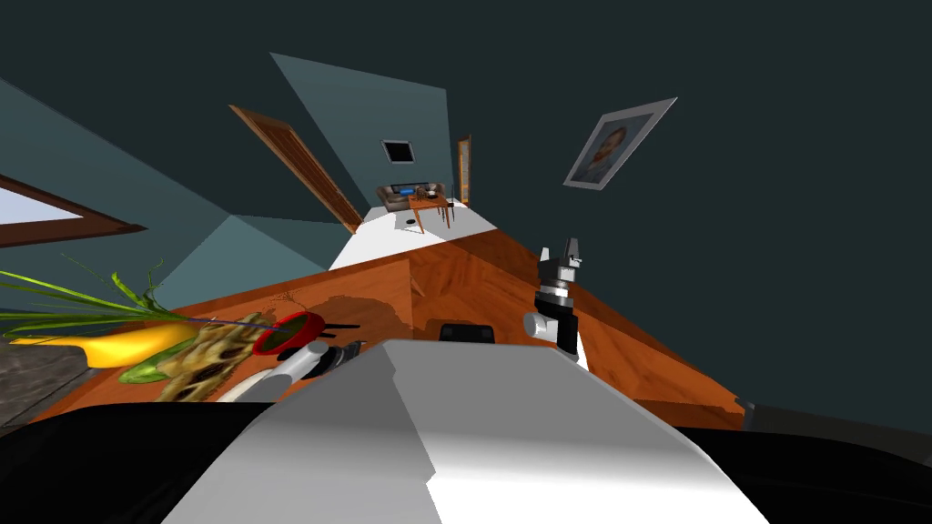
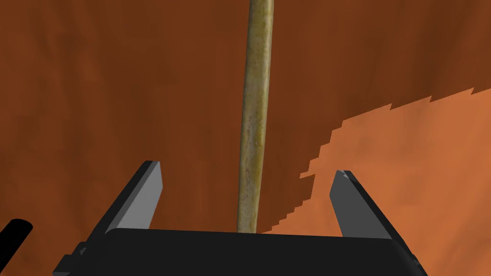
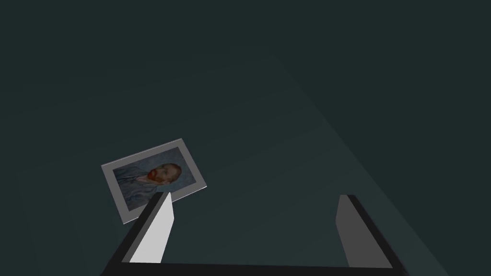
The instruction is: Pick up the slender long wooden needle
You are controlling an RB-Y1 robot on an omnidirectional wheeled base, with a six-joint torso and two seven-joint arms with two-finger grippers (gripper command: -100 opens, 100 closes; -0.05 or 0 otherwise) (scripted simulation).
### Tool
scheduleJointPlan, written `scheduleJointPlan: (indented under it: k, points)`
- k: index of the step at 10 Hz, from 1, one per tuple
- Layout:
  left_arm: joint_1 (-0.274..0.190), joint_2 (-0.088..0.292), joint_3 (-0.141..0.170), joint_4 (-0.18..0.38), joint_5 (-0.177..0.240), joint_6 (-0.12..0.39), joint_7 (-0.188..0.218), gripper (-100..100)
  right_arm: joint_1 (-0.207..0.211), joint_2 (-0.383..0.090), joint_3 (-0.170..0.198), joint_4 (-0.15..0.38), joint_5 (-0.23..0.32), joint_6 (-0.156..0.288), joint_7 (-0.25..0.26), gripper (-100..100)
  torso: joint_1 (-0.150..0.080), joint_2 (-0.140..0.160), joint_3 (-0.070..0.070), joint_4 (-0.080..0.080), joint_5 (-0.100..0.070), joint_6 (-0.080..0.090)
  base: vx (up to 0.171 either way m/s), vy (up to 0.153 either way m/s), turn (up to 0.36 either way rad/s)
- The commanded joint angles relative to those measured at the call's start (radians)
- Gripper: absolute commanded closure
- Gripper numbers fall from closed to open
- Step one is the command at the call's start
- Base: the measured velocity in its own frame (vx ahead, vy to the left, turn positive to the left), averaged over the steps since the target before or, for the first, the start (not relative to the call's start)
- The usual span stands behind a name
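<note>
here, the left gripper (image 2: 248, 169) hangs low over the table (image 2: 96, 72), its two fingers (image 2: 144, 191) spread wide and gripping nothing; the needle (image 2: 256, 96) lies on the brown wood, a thin, dull tan rod running straight out from the gripper's dark body, about midway between the fingers and touching neither; the wood beside one finger is lit brighter, the rest is in shade; a black stub (image 2: 14, 235) shows just beside the gripper's body; in the head view the left forearm reaches down just beside a red bowl (image 1: 291, 329), with a banana (image 1: 127, 346), long green leaves (image 1: 82, 305) and a mottled brown lump (image 1: 209, 359) near it on the same table; the right gripper (image 1: 569, 250) stands raised over the table's right side, well apart from the bowl, its fingers parted and empty
</note>
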Motion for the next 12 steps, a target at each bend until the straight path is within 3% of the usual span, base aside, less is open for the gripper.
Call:
scheduleJointPlan:
  k: [1,2,3,7,8,9,10,11,12]
  points:
    - [-0.023,-0.033,-0.005,0.025,-0.028,-0.024,0.004,-100,0.000,0.000,0.000,0.000,0.000,0.000,0.000,0,0.000,0.000,0.000,0.000,0.000,0.000,-0.020,0.055,-0.025]
    - [-0.010,-0.020,-0.003,0.010,-0.017,-0.013,0.005,-100,0.000,0.000,0.000,0.000,0.000,0.000,0.000,0,0.000,0.000,0.000,0.000,0.000,0.000,-0.006,0.001,-0.014]
    - [-0.011,-0.022,-0.003,0.011,-0.019,-0.016,0.005,100,0.000,0.000,0.000,0.000,0.000,0.000,0.000,0,-0.003,0.000,0.000,0.000,-0.001,0.000,0.000,0.000,0.000]
    - [-0.010,-0.021,-0.003,0.011,-0.018,-0.016,0.005,100,0.000,0.000,0.000,0.000,0.000,0.000,0.000,0,-0.002,-0.001,-0.001,0.000,0.000,0.000,0.000,0.000,0.000]
    - [-0.010,-0.021,-0.003,0.011,-0.018,-0.016,0.005,0,0.000,0.000,0.000,0.000,0.000,0.000,0.000,0,-0.002,-0.001,-0.001,0.000,0.001,0.000,0.000,0.000,0.000]
    - [-0.004,0.007,0.000,0.009,0.009,0.003,-0.007,100,0.000,0.000,0.000,0.000,0.000,0.000,0.000,0,-0.002,-0.001,-0.001,0.000,0.001,0.000,0.013,-0.028,0.032]
    - [0.005,0.027,0.002,0.000,0.027,0.017,-0.013,100,0.000,0.000,0.000,0.000,0.000,0.000,0.000,0,-0.003,-0.002,-0.001,0.000,0.000,0.000,0.016,-0.055,0.044]
    - [0.008,0.015,0.001,-0.009,0.013,0.006,0.000,100,0.000,0.000,0.000,0.000,0.000,0.000,0.000,0,-0.005,-0.002,-0.001,-0.001,-0.001,0.000,0.005,-0.024,0.015]
    - [0.009,0.018,0.001,-0.009,0.015,0.009,-0.001,0,0.000,0.000,0.000,0.000,0.000,0.000,0.000,0,-0.004,-0.002,-0.001,0.000,0.000,0.000,0.000,0.000,0.000]
